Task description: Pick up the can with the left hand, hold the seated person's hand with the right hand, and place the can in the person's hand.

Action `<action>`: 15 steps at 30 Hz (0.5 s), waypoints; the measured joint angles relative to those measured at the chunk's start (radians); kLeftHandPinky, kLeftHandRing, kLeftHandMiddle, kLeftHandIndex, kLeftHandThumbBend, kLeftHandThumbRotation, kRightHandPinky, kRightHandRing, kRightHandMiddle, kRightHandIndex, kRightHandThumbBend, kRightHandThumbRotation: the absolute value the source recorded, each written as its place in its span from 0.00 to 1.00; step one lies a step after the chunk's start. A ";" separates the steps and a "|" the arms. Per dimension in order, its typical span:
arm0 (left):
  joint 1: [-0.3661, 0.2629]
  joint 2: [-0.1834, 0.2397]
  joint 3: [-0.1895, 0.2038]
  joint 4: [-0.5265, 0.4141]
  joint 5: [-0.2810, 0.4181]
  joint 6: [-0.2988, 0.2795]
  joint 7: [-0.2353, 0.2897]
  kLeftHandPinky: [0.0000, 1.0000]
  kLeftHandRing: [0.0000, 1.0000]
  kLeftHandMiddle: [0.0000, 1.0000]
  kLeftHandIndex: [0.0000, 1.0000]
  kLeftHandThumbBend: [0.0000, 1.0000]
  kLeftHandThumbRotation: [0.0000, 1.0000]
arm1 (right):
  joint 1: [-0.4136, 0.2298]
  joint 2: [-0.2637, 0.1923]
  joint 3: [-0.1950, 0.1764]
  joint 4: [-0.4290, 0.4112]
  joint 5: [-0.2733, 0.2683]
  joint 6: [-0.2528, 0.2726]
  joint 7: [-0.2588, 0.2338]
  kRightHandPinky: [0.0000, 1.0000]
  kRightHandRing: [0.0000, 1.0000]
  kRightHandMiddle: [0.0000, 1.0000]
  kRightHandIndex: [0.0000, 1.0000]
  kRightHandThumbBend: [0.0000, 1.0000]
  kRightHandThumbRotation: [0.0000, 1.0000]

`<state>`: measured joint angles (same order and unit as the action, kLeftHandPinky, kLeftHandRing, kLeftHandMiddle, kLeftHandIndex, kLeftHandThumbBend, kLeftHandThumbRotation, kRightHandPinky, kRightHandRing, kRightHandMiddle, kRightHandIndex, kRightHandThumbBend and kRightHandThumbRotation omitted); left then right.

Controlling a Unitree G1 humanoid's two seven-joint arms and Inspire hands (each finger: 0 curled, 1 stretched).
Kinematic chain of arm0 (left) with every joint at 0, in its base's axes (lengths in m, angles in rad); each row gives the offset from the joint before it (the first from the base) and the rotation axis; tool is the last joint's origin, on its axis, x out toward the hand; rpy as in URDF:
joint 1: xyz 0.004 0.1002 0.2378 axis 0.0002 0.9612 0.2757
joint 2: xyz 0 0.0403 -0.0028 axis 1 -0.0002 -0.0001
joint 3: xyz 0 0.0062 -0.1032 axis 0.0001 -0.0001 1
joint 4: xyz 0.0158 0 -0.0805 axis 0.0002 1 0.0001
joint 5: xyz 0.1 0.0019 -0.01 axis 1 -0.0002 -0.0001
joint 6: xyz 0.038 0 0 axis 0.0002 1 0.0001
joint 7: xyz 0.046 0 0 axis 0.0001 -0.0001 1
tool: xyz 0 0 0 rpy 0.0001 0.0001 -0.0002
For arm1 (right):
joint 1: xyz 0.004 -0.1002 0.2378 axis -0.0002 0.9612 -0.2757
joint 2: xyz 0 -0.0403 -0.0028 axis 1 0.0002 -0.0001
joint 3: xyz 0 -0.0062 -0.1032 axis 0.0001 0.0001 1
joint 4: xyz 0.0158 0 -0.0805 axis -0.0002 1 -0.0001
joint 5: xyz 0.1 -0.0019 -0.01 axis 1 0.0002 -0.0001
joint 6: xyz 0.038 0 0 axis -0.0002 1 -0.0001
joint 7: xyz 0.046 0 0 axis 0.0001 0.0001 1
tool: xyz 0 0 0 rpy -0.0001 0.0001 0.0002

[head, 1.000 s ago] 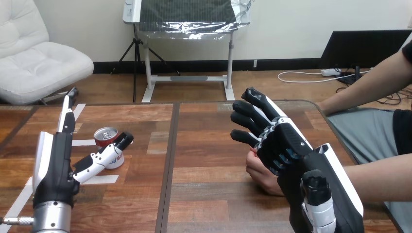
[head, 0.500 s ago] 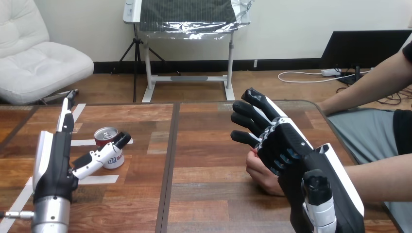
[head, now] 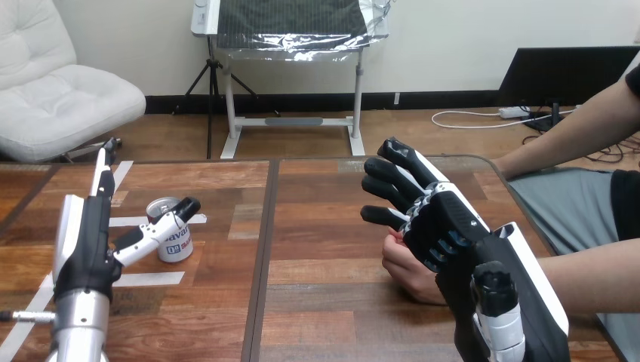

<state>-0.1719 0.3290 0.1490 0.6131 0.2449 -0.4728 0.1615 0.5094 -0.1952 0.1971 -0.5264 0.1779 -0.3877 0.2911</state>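
- The red-and-white metal can with a silver top (head: 176, 245) stands upright on the left half of the brown wooden table (head: 317, 188), long axis vertical, top facing up
- The left hand (head: 87, 249) is beside it with fingers straight and pointing away from the robot; its thumb slants across the can's front, gripping nothing
- The right hand (head: 445, 234) hangs over the person's hand (head: 404, 268), fingers spread and loosely bent, not closed round it
- Since a second ago the left arm has slid forward; the can has not moved

Bright even indoor light, soft faint shadows on the wooden table (head: 317, 294)
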 measured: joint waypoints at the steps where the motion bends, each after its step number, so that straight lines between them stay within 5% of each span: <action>1: -0.007 0.002 -0.001 0.010 0.001 0.002 0.000 0.91 0.96 0.98 1.00 0.82 0.49 | 0.000 -0.001 0.000 0.000 0.000 0.002 0.000 0.82 0.90 0.90 0.92 0.92 0.96; 15: -0.109 0.031 -0.017 0.156 0.010 0.024 0.001 0.86 0.94 0.95 0.99 0.83 0.48 | 0.000 -0.004 -0.001 -0.016 0.001 0.026 0.000 0.82 0.90 0.90 0.91 0.92 0.95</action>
<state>-0.2805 0.3599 0.1322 0.7690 0.2547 -0.4489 0.1629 0.5094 -0.1997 0.1960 -0.5423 0.1786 -0.3622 0.2912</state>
